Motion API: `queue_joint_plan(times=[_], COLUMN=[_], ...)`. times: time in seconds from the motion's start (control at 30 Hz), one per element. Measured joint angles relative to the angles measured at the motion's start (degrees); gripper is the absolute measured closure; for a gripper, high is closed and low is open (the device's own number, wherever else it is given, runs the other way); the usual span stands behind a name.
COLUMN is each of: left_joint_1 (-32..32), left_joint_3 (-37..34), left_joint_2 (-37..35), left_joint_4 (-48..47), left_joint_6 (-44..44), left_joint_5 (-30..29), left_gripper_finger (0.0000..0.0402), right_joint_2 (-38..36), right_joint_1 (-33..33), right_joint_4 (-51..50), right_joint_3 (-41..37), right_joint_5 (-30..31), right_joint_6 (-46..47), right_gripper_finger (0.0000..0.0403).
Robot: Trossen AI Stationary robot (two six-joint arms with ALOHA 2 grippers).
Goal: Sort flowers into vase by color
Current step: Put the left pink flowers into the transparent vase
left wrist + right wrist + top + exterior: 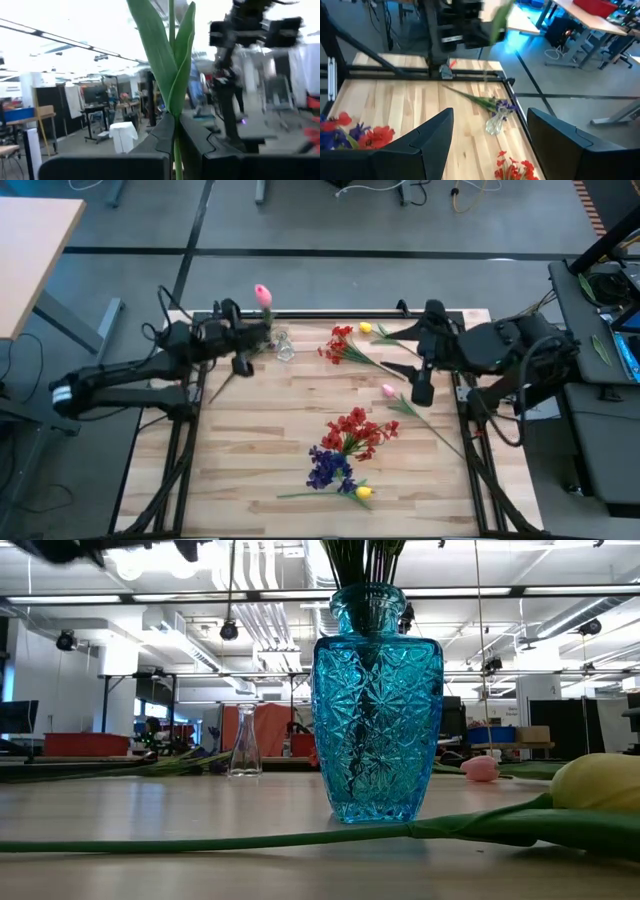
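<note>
While the left gripper (262, 330) hangs over the far left part of the table (260, 440), its fingers are clenched on the green stem (176, 100) of a pink tulip (263, 296), whose head sticks up past the far table edge in the high view; the left wrist view shows only the stem and leaves pinched between the two dark fingers (160, 135), with the bloom cut off above the picture. Just beside that gripper stands a small clear glass vase (285, 347), hard to make out from above but plain in the low view (244, 745) and the right wrist view (496, 122). The right gripper (421, 388) hovers near the right side of the table with its fingers spread wide and nothing between them. On the wood lie a red cluster (340, 345) and a yellow tulip (366, 328) near the far edge, another pink tulip (388, 391) just beside the right gripper, and nearer the front a second red cluster (360, 432), a purple cluster (328, 468) and a yellow tulip (364, 493). A blue glass vase (376, 705) fills the low view, dark stems rising from its neck and cut off at the top; I cannot find it in the high view.
</note>
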Motion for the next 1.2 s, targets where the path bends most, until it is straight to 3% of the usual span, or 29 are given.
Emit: queue_joint_plan(times=[0.17,0.33,0.83,1.2], left_joint_1=[13.19,18.75,20.85,22.63], left_joint_3=[-8.15,-10.96,-7.53,-6.98], left_joint_2=[5.26,13.18,28.24,32.00], left_joint_4=[19.82,32.93,39.14,41.14], left_joint_6=[-12.68,-19.09,-16.20,-16.43], left_joint_5=[9.54,13.23,13.05,13.03], left_gripper_finger=[0.0401,0.0401,0.0401,0.0401], right_joint_2=[-1.25,-3.94,-15.62,-16.87], right_joint_1=[0.00,0.02,0.02,0.02], right_joint_4=[2.37,6.47,16.95,19.19], right_joint_3=[-6.07,-12.79,-33.37,-36.92], right_joint_5=[-0.17,-0.15,0.04,0.07], right_joint_6=[0.92,1.63,4.98,5.22], right_gripper_finger=[0.0158,0.0158,0.0158,0.0158])
